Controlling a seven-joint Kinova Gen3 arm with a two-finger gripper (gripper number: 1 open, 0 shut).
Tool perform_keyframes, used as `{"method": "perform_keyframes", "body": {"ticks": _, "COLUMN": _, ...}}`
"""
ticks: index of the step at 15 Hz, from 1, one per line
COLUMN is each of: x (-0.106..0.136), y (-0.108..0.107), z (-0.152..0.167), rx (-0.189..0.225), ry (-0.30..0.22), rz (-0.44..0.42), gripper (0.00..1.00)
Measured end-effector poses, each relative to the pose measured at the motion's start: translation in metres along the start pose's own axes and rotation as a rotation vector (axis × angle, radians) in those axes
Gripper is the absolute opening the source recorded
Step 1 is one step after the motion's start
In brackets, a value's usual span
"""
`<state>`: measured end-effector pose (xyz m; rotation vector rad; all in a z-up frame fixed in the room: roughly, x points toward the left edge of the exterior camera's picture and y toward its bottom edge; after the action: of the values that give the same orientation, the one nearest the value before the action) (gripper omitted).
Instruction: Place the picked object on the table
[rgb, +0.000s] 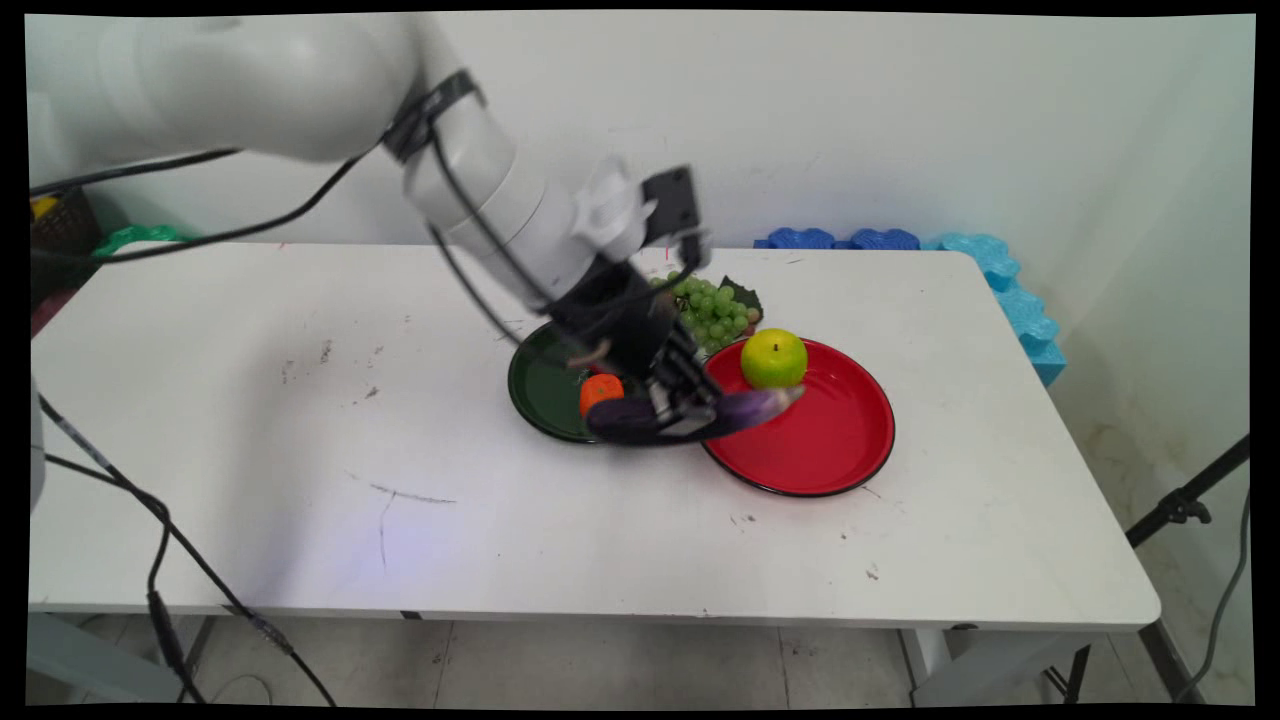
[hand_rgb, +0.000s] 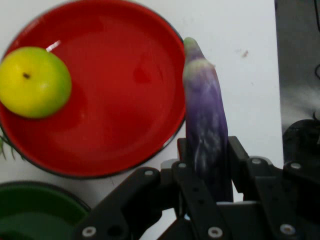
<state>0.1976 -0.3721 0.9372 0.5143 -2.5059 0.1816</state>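
We held a long purple eggplant with a pale green tip in our black two-finger claw, the fingers closed on its thick middle so both ends stuck out sideways. To carry it well, we judged the grip should stay firm and level, since the smooth skin looked likely to slip. The eggplant hung just above the near rim of the glossy red round plate, its tip beside that rim. A yellow-green apple sat on the plate's far side. A dark green plate holding a small orange piece lay touching it, with green grapes behind.
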Motion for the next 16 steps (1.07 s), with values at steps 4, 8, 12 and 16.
{"method": "perform_keyframes", "body": {"ticks": 4, "x": -0.03, "y": 0.013, "z": 0.01, "rx": -0.011, "ry": -0.01, "rz": -0.008, "gripper": 0.0}}
{"method": "perform_keyframes", "body": {"ticks": 8, "x": -0.05, "y": 0.02, "z": 0.025, "rx": -0.019, "ry": -0.016, "rz": -0.017, "gripper": 0.0}}
{"method": "perform_keyframes", "body": {"ticks": 12, "x": -0.065, "y": 0.027, "z": 0.047, "rx": -0.029, "ry": -0.024, "rz": -0.028, "gripper": 0.0}}
{"method": "perform_keyframes", "body": {"ticks": 16, "x": -0.073, "y": 0.032, "z": 0.067, "rx": -0.042, "ry": -0.032, "rz": -0.031, "gripper": 0.0}}
